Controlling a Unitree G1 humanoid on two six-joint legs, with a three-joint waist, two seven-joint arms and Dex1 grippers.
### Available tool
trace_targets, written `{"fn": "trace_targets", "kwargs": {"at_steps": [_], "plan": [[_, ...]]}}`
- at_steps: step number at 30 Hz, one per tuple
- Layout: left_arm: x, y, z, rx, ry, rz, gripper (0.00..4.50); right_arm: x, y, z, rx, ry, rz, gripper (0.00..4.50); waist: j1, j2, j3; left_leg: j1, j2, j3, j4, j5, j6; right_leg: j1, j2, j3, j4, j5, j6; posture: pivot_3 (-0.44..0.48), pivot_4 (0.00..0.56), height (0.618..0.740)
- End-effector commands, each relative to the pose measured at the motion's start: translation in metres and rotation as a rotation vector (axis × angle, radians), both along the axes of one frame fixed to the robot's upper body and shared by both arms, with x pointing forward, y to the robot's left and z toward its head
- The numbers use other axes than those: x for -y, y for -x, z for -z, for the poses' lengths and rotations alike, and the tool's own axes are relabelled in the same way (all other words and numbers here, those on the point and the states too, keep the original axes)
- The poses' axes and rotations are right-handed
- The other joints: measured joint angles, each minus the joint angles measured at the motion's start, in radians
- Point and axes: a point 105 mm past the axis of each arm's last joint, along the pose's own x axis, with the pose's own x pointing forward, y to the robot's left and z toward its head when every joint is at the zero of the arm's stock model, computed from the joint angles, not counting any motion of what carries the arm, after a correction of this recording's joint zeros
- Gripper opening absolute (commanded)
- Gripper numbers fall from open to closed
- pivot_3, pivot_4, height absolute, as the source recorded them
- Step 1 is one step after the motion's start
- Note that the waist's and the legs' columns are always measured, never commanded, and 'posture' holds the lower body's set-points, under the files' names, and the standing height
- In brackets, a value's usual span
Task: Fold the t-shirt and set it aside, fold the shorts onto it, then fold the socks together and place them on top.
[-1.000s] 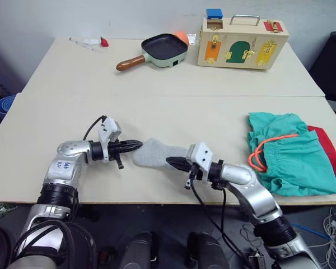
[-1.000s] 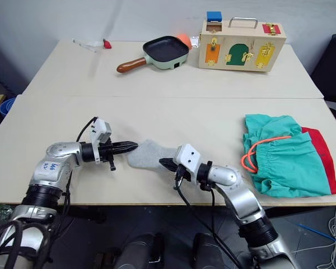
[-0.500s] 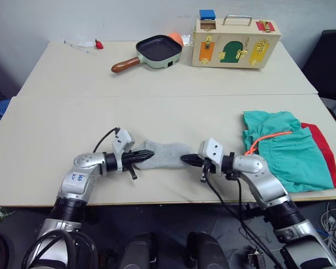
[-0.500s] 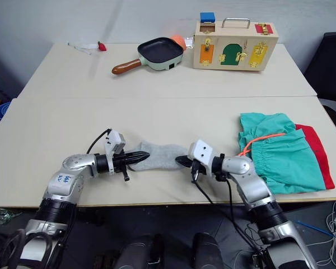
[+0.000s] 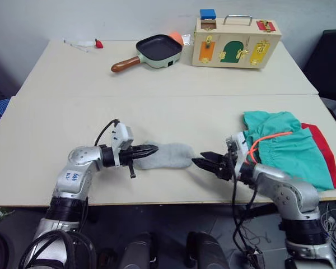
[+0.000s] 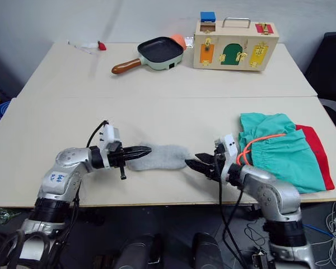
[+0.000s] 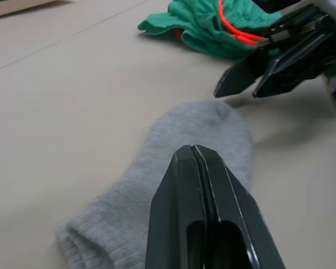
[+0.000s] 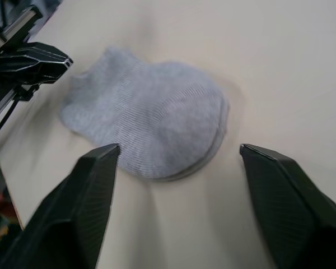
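The socks point(image 5: 167, 155) are lying flat on the surface between both jaws, shorts point(image 5: 280, 151) already folded over the t-shirt point(image 5: 327, 151). The left gripper point(image 5: 151, 150) is hovering clenched at one end, the right gripper point(image 5: 200, 161) gaping empty beside the other. Next seemingly: briefly closing the right gripper at the socks' end.

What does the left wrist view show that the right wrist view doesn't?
Left wrist view alone: the shorts bunched at the table's far side with their orange drawstring, and the left gripper with its fingers pressed together, over the socks.

Right wrist view alone: the right gripper with its fingers spread wide, apart from the socks and empty.

Both: the grey socks lying flat on the table, and each shows the other arm's gripper beyond them.
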Motion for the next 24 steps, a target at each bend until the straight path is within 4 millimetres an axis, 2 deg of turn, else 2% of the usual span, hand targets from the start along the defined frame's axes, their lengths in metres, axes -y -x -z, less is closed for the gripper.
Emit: {"fn": "trace_targets", "kwargs": {"at_steps": [1, 6, 9, 11, 15, 20, 24], "plan": [[-0.001, -0.008, 0.01, 0.0, -0.014, -0.021, 0.0, -0.013, 0.0, 0.004, -0.124, -0.052, 0.043, 4.48, -0.002, -0.001, -0.001, 0.001, 0.001, 0.001, 0.0, 0.0, 0.001, 0.0, 0.0, 0.0, 0.001, 0.0, 0.0, 0.0, 0.15, 0.74], [-0.001, -0.013, 0.021, -0.032, -0.013, -0.031, 0.0, -0.041, 0.0, 0.002, -0.235, -0.142, 0.001, 4.48, -0.004, -0.001, -0.001, 0.001, 0.001, 0.001, 0.0, 0.001, 0.001, -0.001, 0.001, 0.001, 0.004, 0.0, 0.0, 0.0, 0.15, 0.74], [0.003, -0.012, 0.023, -0.039, -0.004, -0.022, 0.0, -0.053, -0.008, -0.001, -0.242, -0.17, 0.015, 3.87, -0.007, -0.001, -0.001, 0.001, 0.001, 0.001, 0.0, 0.001, 0.001, -0.001, 0.001, 0.001, 0.004, 0.0, 0.0, 0.0, 0.15, 0.74], [0.006, -0.012, 0.023, -0.037, 0.0, -0.016, 0.0, -0.054, -0.016, -0.007, -0.237, -0.199, 0.049, 3.19, -0.011, -0.001, -0.001, 0.001, 0.001, 0.001, -0.001, 0.001, 0.001, -0.001, 0.001, 0.001, 0.005, 0.0, 0.0, 0.0, 0.15, 0.74], [0.016, -0.008, 0.022, -0.029, 0.006, 0.0, 0.0, -0.036, -0.026, -0.018, -0.246, -0.264, 0.107, 1.77, -0.013, -0.001, -0.001, 0.0, 0.0, 0.001, 0.0, 0.001, 0.002, -0.001, 0.002, 0.001, 0.006, 0.0, 0.0, 0.0, 0.15, 0.74], [0.048, 0.002, 0.02, -0.038, 0.03, 0.062, 0.0, -0.001, -0.022, -0.024, -0.227, -0.13, 0.091, 0.02, -0.004, -0.001, -0.001, -0.003, -0.003, 0.001, 0.001, 0.0, 0.007, -0.001, 0.001, 0.002, 0.003, 0.001, 0.002, 0.0, 0.15, 0.74], [0.068, 0.001, 0.021, -0.057, 0.059, 0.046, 0.0, 0.017, -0.02, -0.037, -0.198, -0.007, 0.048, 0.02, -0.001, -0.001, -0.001, -0.007, -0.003, 0.001, 0.001, 0.0, 0.008, -0.003, 0.001, 0.001, 0.001, 0.002, 0.003, 0.0, 0.15, 0.74]]}}
